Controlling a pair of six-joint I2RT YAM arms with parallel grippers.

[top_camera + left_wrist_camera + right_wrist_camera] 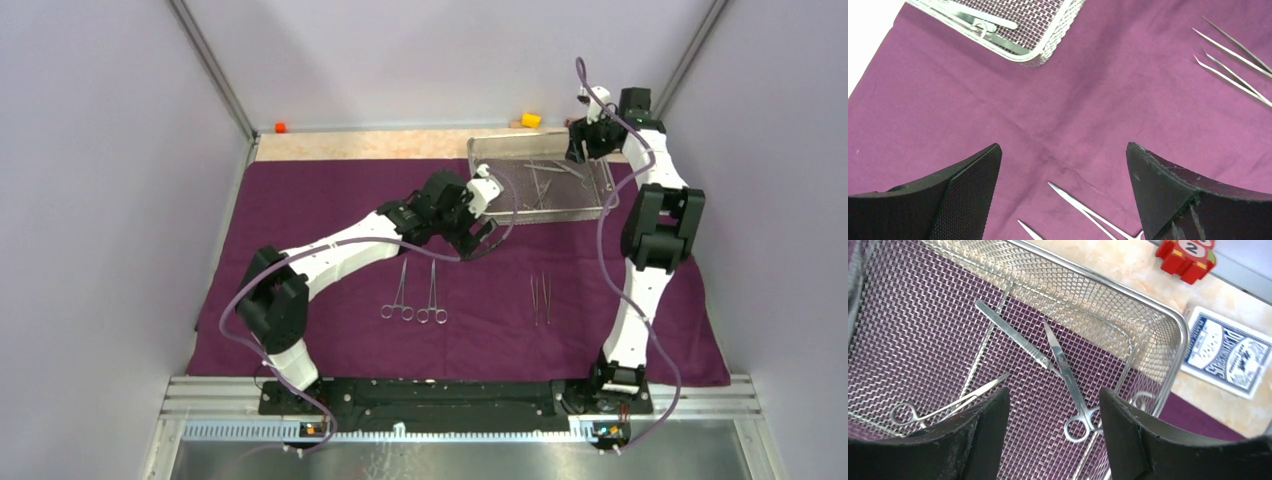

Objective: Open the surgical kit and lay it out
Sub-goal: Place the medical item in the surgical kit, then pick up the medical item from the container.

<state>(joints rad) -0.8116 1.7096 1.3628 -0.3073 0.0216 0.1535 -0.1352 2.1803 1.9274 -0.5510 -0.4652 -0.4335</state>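
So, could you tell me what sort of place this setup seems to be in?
Probably a robotics lab test cell, not a real theatre: plain walls on aluminium framing, two arms bolted to a rail, and a playing-card packet beside the mesh tray.

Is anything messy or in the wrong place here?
A little. Inside the rectangular silver wire-mesh tray, slim steel scissors lie crossed with a flat steel handle, jumbled, unlike the ring-handled clamps lined up on the dark purple cloth. A blue-and-white card packet sits beside the tray, though it is no tool.
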